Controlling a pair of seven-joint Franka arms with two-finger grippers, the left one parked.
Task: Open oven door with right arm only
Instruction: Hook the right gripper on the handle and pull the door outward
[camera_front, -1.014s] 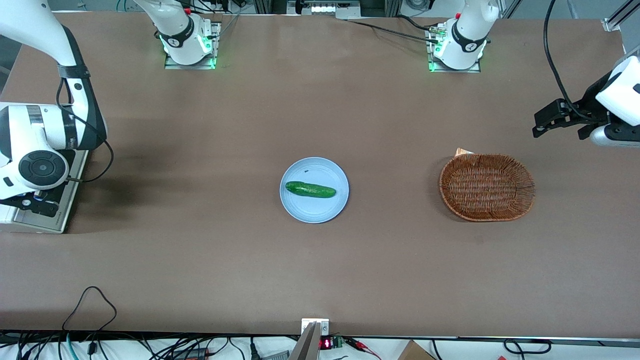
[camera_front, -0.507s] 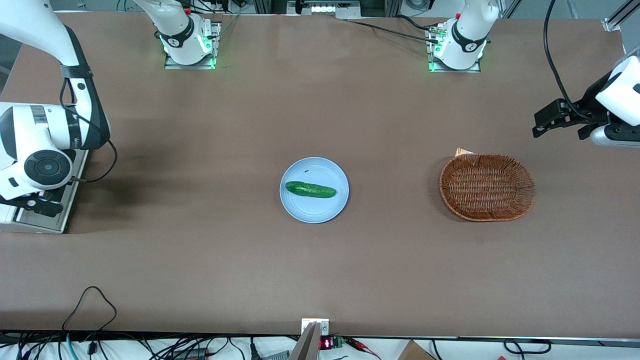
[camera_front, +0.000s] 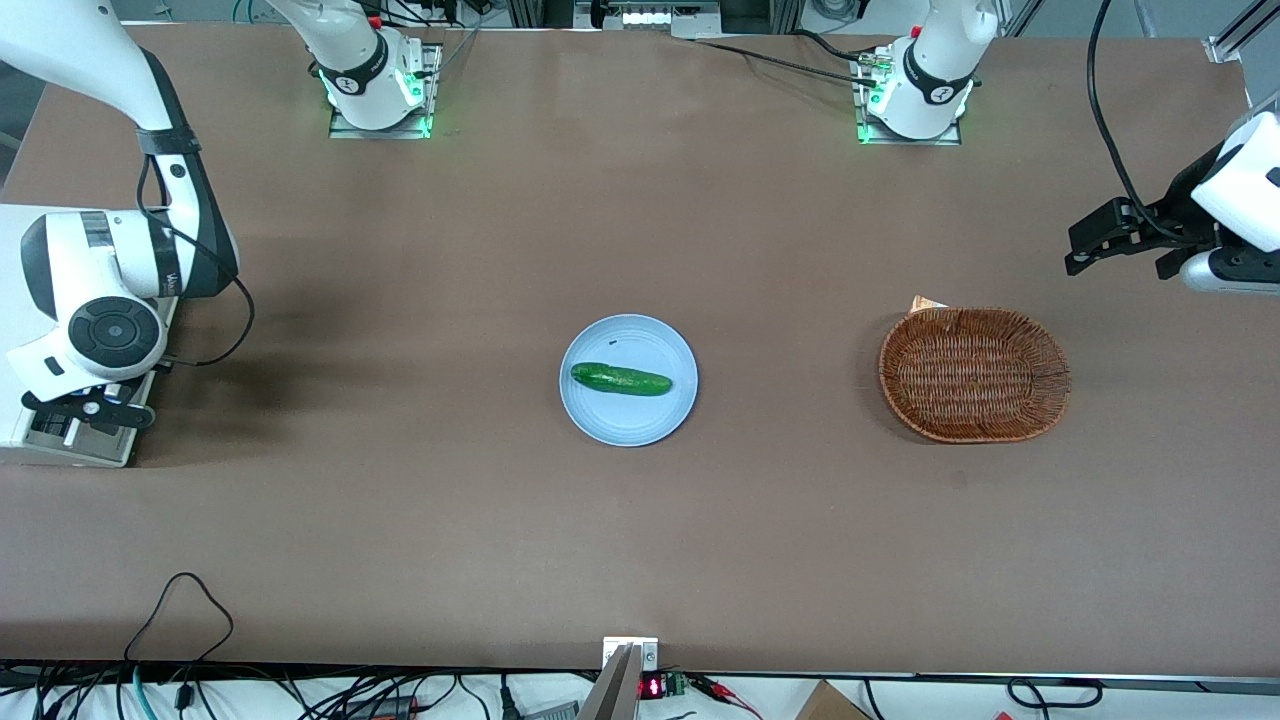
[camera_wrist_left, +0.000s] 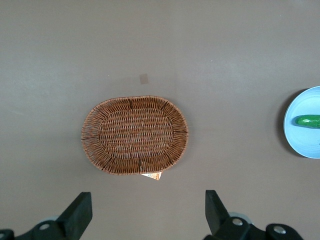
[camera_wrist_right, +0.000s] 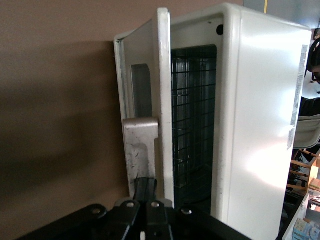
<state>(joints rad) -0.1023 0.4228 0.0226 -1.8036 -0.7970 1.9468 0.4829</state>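
Observation:
The off-white oven (camera_wrist_right: 260, 125) stands at the working arm's end of the table; in the front view only a strip of it (camera_front: 8, 280) shows at the frame edge. The off-white oven door (camera_wrist_right: 162, 100) stands ajar, and the wire rack (camera_wrist_right: 192, 115) shows through the gap. My right arm (camera_front: 110, 270) reaches over the door (camera_front: 100, 452). My gripper (camera_wrist_right: 148, 186) is shut, fingertips pressed together against the door's metal handle (camera_wrist_right: 140, 145). In the front view the gripper (camera_front: 85, 412) sits over the door, partly hidden by the wrist.
A light blue plate (camera_front: 650, 420) with a green cucumber (camera_front: 620, 379) lies mid-table. A brown wicker basket (camera_front: 973, 374) lies toward the parked arm's end. A black cable loop (camera_front: 180, 610) lies at the table edge nearest the front camera.
My right wrist and gripper have moved away from the oven body, toward the table's middle and a little nearer to the front camera. The plate, cucumber and basket have not moved.

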